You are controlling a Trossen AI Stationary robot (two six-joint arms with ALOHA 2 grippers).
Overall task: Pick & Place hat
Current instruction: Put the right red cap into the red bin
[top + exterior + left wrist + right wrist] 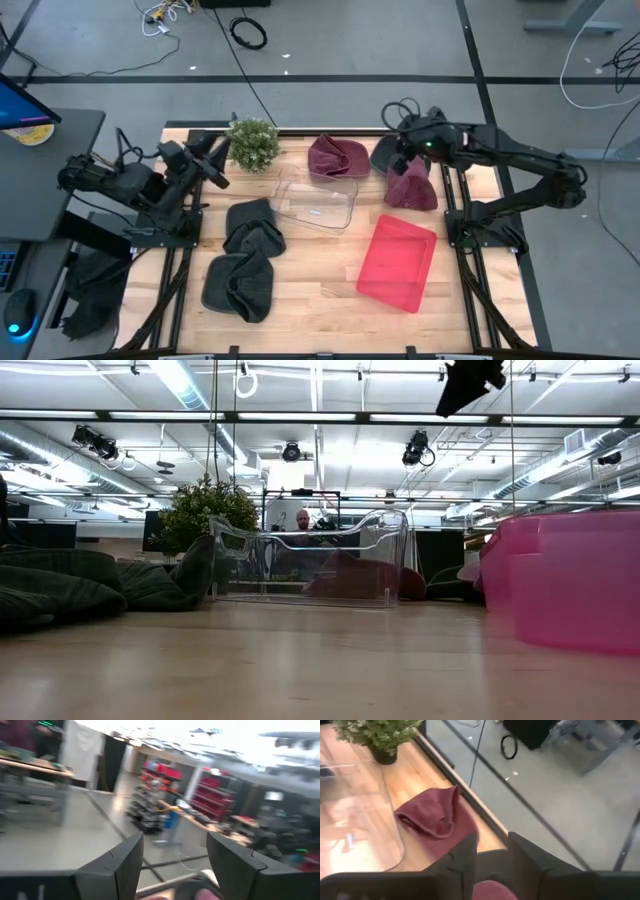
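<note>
The right gripper (487,851) sits closest to its own wrist camera, fingers part open and empty, with a maroon hat (411,186) on the table showing between them at the frame's edge. From above, that hat lies on the table at the far right, below the gripper.

A second maroon hat (336,157) lies on the table just behind the clear bin (316,200); the right wrist view shows it lying slack beside the bin's wall. The pink bin (398,262) stands nearer the front, right of centre, and looks empty. The clear bin also appears to hold no hat.

Two dark green hats (253,224) (238,287) lie on the left half, untouched. A small plant (252,143) stands at the back.

The left gripper (215,170) waits above the back left corner, fingers apart and holding nothing.

So I judge the task early: no hat lifted, none placed. Grasping a hat, carrying it to a bin and letting go is left, then the other hats.
</note>
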